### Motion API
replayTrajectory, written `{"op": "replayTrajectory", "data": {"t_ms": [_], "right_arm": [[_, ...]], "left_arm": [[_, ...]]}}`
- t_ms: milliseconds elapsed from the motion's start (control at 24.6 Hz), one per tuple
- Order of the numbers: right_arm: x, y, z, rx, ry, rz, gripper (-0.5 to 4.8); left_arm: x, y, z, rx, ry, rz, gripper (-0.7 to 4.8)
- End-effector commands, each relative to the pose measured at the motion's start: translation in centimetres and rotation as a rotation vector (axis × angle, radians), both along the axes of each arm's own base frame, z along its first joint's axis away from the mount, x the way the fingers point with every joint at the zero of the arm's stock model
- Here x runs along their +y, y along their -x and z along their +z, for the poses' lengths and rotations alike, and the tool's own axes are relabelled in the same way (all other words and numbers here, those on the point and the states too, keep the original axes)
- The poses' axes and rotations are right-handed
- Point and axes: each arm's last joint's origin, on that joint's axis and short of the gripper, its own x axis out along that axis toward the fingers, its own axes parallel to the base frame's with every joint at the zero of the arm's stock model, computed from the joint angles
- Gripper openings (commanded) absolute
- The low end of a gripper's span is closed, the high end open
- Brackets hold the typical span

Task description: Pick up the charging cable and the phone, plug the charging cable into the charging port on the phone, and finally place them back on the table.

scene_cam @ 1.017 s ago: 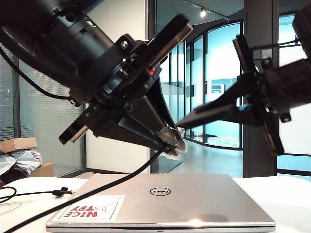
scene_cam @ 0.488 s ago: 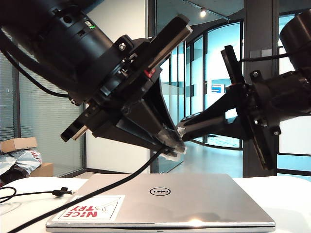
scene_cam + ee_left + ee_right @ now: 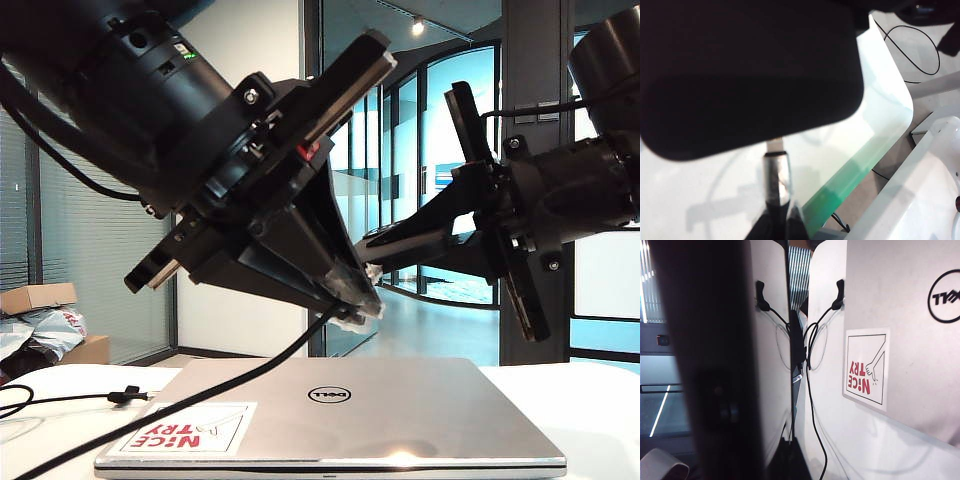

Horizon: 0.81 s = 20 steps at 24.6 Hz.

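My left gripper [image 3: 362,298] hangs above the table, shut on the charging cable's silvery plug [image 3: 776,172]. Its tips [image 3: 782,220] pinch the black collar behind the plug. The charging cable [image 3: 200,390] trails down left onto the table [image 3: 590,410], and its black tie [image 3: 122,396] lies there. The phone [image 3: 750,75] is a black rounded slab, and its edge sits just beyond the plug tip. My right gripper [image 3: 385,250] reaches in from the right, a little higher than the left tips, shut on the phone [image 3: 770,390]. Those fingers [image 3: 790,457] clamp it edge-on. Whether plug and phone touch is unclear.
A closed silver Dell laptop [image 3: 400,410] with a red-lettered sticker [image 3: 185,430] lies nearer the exterior camera than both grippers. Cardboard boxes and bags [image 3: 40,320] sit at the far left. Slack cable loops [image 3: 812,345] lie on the table beside the laptop.
My right gripper has swung in leftward with the phone and turned, closing the gap to the left gripper's tip. The left gripper and the cable have stayed put.
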Motion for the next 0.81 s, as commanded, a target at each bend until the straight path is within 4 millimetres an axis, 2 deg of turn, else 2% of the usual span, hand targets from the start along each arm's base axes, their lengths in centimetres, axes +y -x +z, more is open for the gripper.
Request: {"op": "replayTrajectory", "data": {"t_ms": [41, 813], "right_arm": [[0.12, -0.13, 0.65, -0.050, -0.022, 0.004, -0.06], [0.19, -0.09, 0.80, -0.102, -0.018, 0.041, -0.06]], "left_arm": [[-0.09, -0.07, 0.17, -0.013, 0.012, -0.006, -0.06], [-0.23, -0.17, 0.37, 0.022, 0.053, 0.040, -0.06]]}}
